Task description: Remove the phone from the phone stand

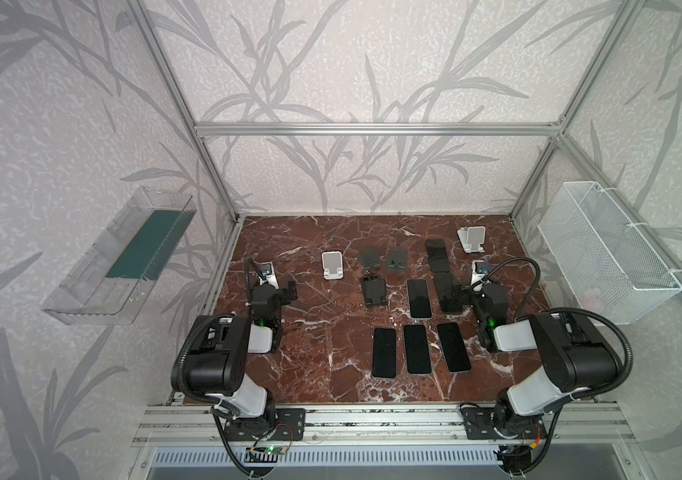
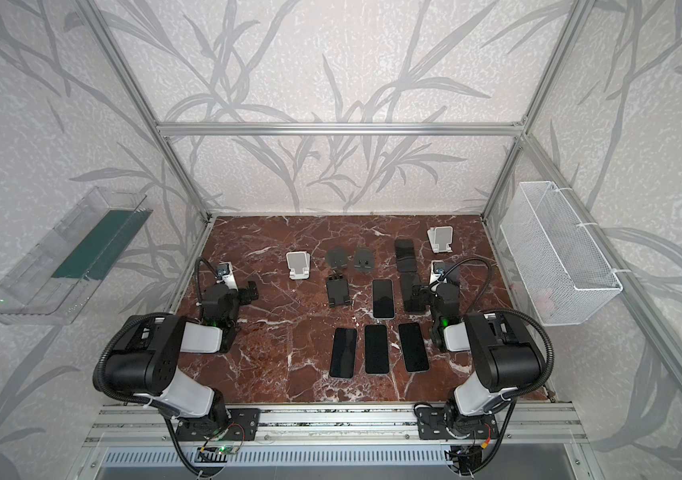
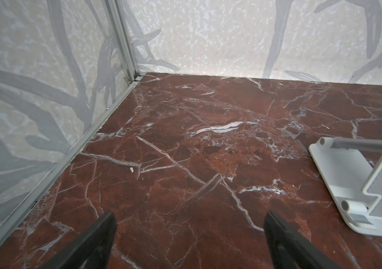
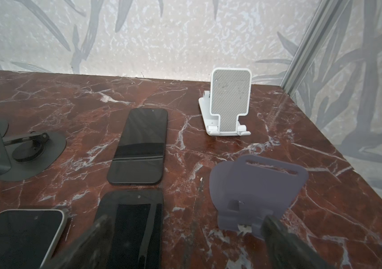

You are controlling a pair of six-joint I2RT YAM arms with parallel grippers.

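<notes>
Finding left gripper and right gripper both spread wide and empty, phones apparently all flat on table, none plainly seated in white stand or purple stand, risking a wrong-target grab or a knock to purple stand beside right gripper.

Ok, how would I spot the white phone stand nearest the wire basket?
Find the white wire basket on the right wall, then look at the far right corner of the marble table beside it. The white stand there is upright and empty; its white twin stands left of the dark stands.
</notes>
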